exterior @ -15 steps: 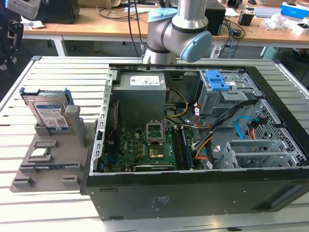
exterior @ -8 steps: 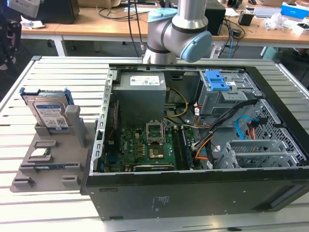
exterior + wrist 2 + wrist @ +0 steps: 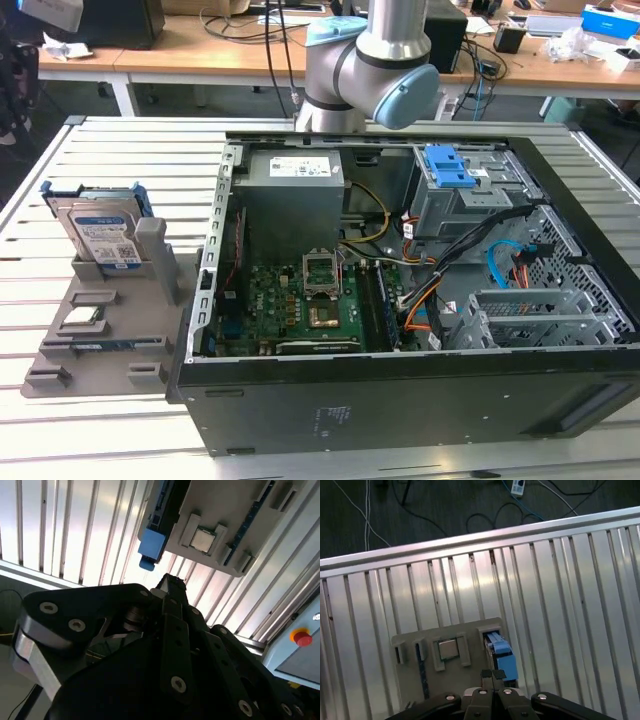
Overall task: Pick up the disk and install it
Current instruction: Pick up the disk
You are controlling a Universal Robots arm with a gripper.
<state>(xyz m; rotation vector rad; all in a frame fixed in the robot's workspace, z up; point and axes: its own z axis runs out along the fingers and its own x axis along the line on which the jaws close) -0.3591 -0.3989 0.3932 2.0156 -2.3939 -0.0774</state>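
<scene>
The disk [image 3: 100,232] is a silver drive with a white-and-blue label and blue rails. It stands upright in a grey holder [image 3: 100,360] at the exterior view's left, on the slatted table. Both wrist views look down on it edge-on, showing the disk's blue rail [image 3: 151,542] [image 3: 499,652] in the holder's slot. My gripper [image 3: 492,674] [image 3: 169,582] hangs well above the disk with its black fingers shut together and nothing between them.
An open computer case [image 3: 400,400] takes up the table's middle and the exterior view's right, with a grey power supply [image 3: 295,180], a motherboard [image 3: 300,300] and a blue-latched drive cage [image 3: 455,170] inside. The holder also carries a chip [image 3: 80,318] [image 3: 448,649]. A red button [image 3: 302,637] sits off the table.
</scene>
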